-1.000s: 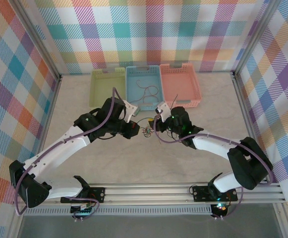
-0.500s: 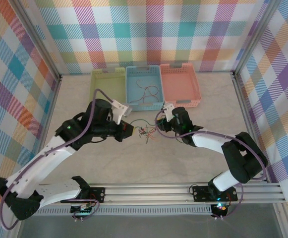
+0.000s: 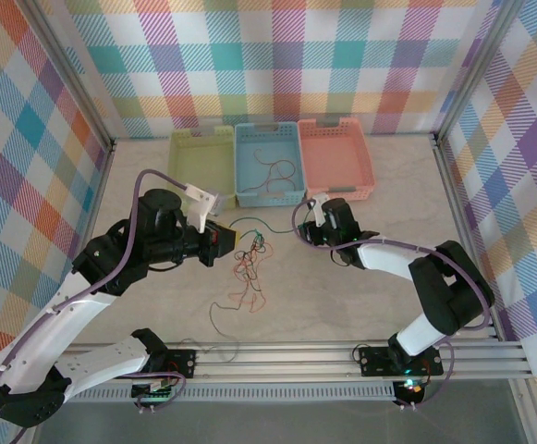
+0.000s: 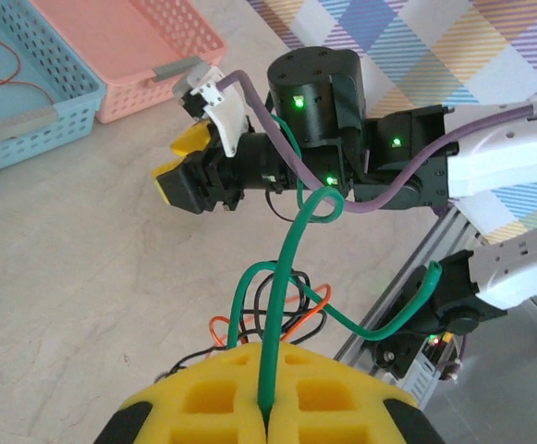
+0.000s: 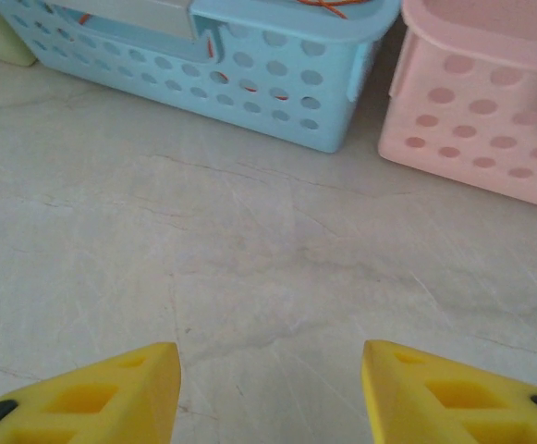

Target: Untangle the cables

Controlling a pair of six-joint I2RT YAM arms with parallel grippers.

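My left gripper (image 3: 227, 239) (image 4: 270, 412) is shut on a green cable (image 4: 289, 268), which runs up from between the yellow pads and loops away. Orange and black cables (image 4: 298, 313) hang tangled with it just beyond the pads. From above, the loosened cables (image 3: 248, 261) trail from the left gripper down over the table, and one thin strand (image 3: 214, 319) reaches toward the near rail. My right gripper (image 3: 311, 218) (image 5: 270, 375) (image 4: 180, 165) stands open to the right of the cables, low over bare table, with nothing between its fingers.
Three baskets stand in a row at the back: green (image 3: 194, 157), blue (image 3: 250, 139) (image 5: 250, 83) with a red wire (image 3: 275, 172) in it, and pink (image 3: 337, 153) (image 5: 490, 139). The right gripper is close in front of the blue and pink ones. An aluminium rail (image 3: 342, 353) borders the near edge.
My left gripper has drawn back to the left with the green cable, and the small knot has stretched into long hanging strands. My right gripper has moved down and a little to the right, away from the cables.
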